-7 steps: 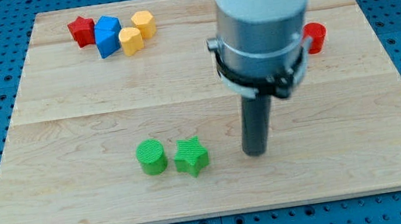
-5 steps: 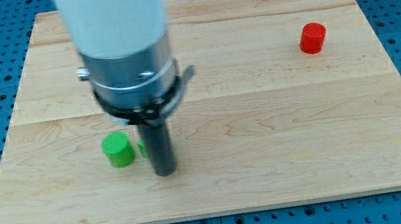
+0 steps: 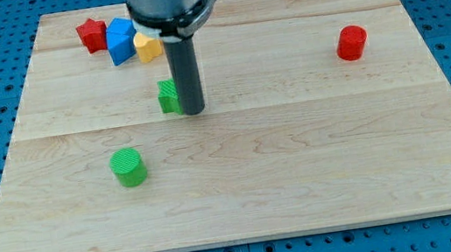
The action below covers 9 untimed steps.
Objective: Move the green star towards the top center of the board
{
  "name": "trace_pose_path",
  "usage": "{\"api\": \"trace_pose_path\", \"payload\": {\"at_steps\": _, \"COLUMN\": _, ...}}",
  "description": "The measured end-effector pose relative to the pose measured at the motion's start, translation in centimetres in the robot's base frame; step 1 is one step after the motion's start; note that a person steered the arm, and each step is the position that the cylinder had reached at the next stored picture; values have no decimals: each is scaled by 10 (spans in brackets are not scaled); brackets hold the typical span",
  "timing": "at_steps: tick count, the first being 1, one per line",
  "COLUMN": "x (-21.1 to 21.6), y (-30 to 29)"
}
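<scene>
The green star (image 3: 168,97) lies left of the board's middle, in the upper half, partly hidden behind my rod. My tip (image 3: 193,111) touches the board right against the star's right side. A green cylinder (image 3: 129,167) stands apart at the lower left, well below the star.
A red star (image 3: 91,34), a blue block (image 3: 119,40) and a yellow block (image 3: 146,46) cluster at the top left, partly behind the arm. A red cylinder (image 3: 352,42) stands at the right. The wooden board (image 3: 301,159) lies on a blue pegboard.
My tip swept left to the green star, then up the board. The star moved up from the lower area to near mid-board. The green cylinder slid left.
</scene>
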<state>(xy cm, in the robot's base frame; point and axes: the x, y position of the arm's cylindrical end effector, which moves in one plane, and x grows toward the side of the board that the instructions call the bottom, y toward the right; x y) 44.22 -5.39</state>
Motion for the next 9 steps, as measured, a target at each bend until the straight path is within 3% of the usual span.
{"api": "trace_pose_path", "payload": {"at_steps": 1, "x": -3, "y": -57}}
{"api": "trace_pose_path", "payload": {"at_steps": 2, "x": -34, "y": -55}}
{"api": "trace_pose_path", "payload": {"at_steps": 4, "x": -51, "y": 30}}
{"api": "trace_pose_path", "payload": {"at_steps": 6, "x": -78, "y": 80}}
{"api": "trace_pose_path", "payload": {"at_steps": 7, "x": -118, "y": 101}}
{"api": "trace_pose_path", "payload": {"at_steps": 9, "x": -212, "y": 85}}
